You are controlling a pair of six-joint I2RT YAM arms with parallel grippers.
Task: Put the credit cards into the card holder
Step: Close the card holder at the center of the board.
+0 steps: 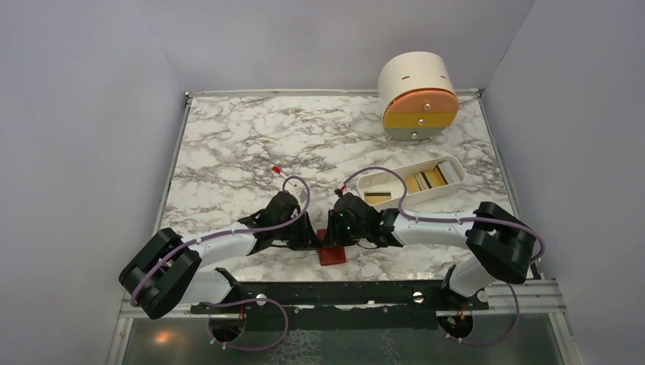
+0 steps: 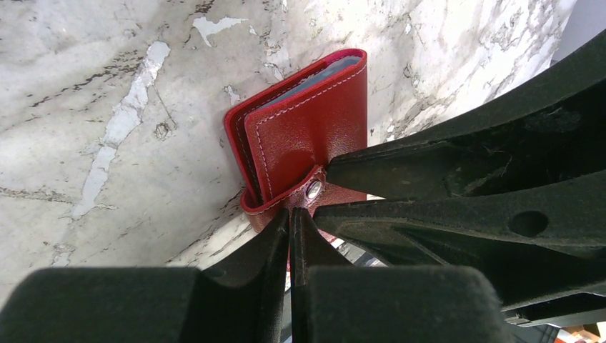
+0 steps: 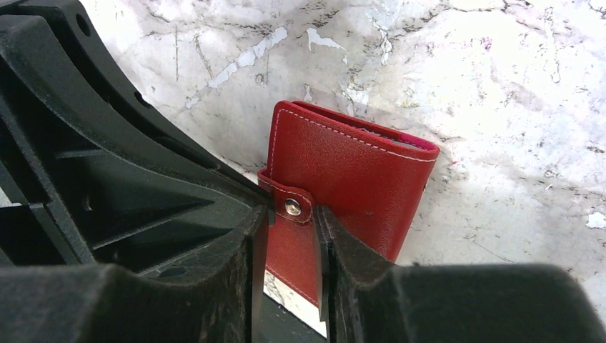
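The card holder (image 1: pixel 332 255) is sitting at the near edge of the counter (image 1: pixel 228 152), long axis running front to back, snap on the left side. The right fingers (image 3: pixel 232 261) are closing on the snap; the left fingers (image 2: pixel 263 251) are clenched alongside.

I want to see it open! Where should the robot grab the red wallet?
Probably the snap tab at the left edge of the card holder, from the robot's side: it lies flat, and that strap is the raised bit to pinch.
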